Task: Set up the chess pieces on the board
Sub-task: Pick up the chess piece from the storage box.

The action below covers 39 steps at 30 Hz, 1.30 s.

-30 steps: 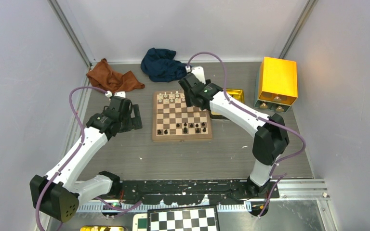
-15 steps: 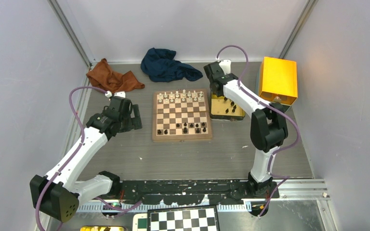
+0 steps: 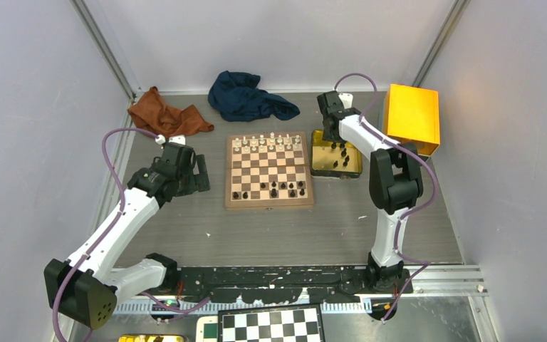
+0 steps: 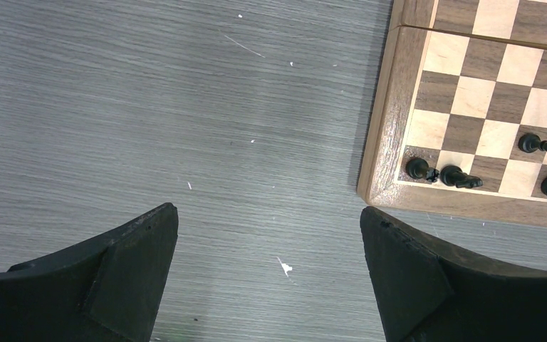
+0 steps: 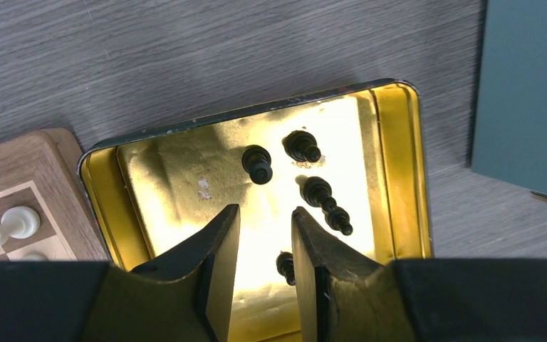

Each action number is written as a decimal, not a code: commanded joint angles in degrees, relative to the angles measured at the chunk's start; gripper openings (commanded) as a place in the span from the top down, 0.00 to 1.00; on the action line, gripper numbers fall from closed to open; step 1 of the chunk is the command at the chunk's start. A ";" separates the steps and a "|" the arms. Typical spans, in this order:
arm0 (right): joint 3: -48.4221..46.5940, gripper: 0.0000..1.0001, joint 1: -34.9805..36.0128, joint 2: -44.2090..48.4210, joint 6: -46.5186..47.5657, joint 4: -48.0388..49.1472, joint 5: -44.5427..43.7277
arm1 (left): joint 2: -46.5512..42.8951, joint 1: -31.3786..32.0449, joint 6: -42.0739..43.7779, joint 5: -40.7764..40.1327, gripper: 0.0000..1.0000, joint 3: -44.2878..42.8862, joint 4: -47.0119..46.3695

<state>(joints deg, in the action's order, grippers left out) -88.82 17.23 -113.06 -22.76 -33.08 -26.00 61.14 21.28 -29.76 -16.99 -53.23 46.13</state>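
Across the whole top view spreads the grey table [image 3: 185, 228], which carries everything else. At the centre of the frame lies the board [image 3: 268, 205], its wooden rim square to the picture edges. A yellow box [image 3: 412, 117] stands at the upper right. A crumpled dark blue cloth [image 3: 246, 96] lies at the upper centre and a brown cloth [image 3: 167, 114] at the upper left.

Just beside the board's right rim lies a shallow gold tin tray [image 3: 318, 169].

The left hand [image 3: 198, 173] hangs over bare table left of the board. Its fingers are spread wide and nothing is between them. In its wrist view one corner of the board fills the right of the frame.

The right hand [image 3: 331, 132] points down over the upper end of the tray. In its wrist view the fingers stand close together with a narrow gap, gripping nothing.

Black chess pieces [image 3: 274, 191] stand along the lower two rows of the board, with gaps between them. Five more show inside the tray in the right wrist view, one of them right beside a fingertip.

White pieces [image 3: 267, 142] line the board's upper edge.
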 commanded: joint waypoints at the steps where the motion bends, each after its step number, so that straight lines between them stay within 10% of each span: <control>1: -2.74 0.61 -1.01 -1.34 0.00 3.51 3.20 | -0.90 -0.27 -0.08 -1.20 0.00 -2.47 -0.26; 39: -6.55 0.72 -4.16 -6.85 1.63 3.47 6.92 | 2.71 -0.27 0.35 -1.22 0.01 -3.61 -1.13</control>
<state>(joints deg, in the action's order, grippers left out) -92.68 13.37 -119.92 -21.28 -30.46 -19.38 63.88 21.28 -29.74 -16.99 -54.22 46.11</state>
